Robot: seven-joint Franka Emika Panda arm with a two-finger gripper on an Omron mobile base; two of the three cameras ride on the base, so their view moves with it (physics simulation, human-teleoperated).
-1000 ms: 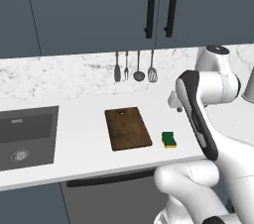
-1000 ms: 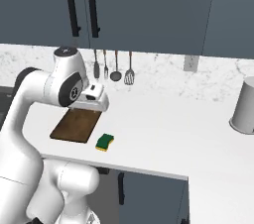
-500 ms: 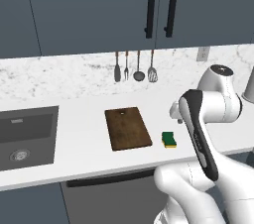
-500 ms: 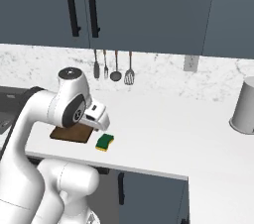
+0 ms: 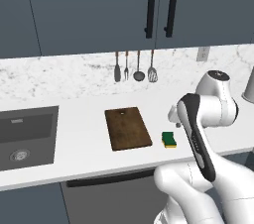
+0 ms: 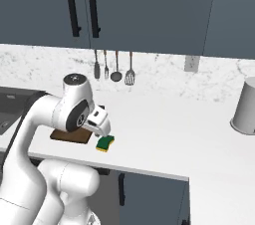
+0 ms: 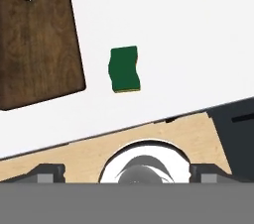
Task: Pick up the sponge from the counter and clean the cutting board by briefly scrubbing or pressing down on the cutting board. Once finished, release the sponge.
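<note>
The sponge [image 5: 169, 139], green on top with a yellow underside, lies on the white counter [image 5: 84, 153] just right of the dark brown cutting board [image 5: 128, 129]. My gripper [image 6: 102, 128] hangs a little above the sponge [image 6: 105, 143], open, holding nothing. In the hand view the sponge [image 7: 124, 69] sits near the middle, the cutting board [image 7: 37, 44] with its small hole at upper left, and the gripper [image 7: 128, 171] has its fingertips [image 7: 49, 172] far apart. My arm covers most of the cutting board [image 6: 69, 136] in the right base view.
A dark grey sink [image 5: 27, 136] is set in the counter at the left. Several utensils [image 5: 134, 69] hang on the marble backsplash. A grey canister [image 6: 245, 107] stands far right. The counter's front edge [image 7: 149, 124] runs close to the sponge.
The arm has come down from high up, right of the cutting board, bringing the hand over the sponge. Sponge and board have not moved.
</note>
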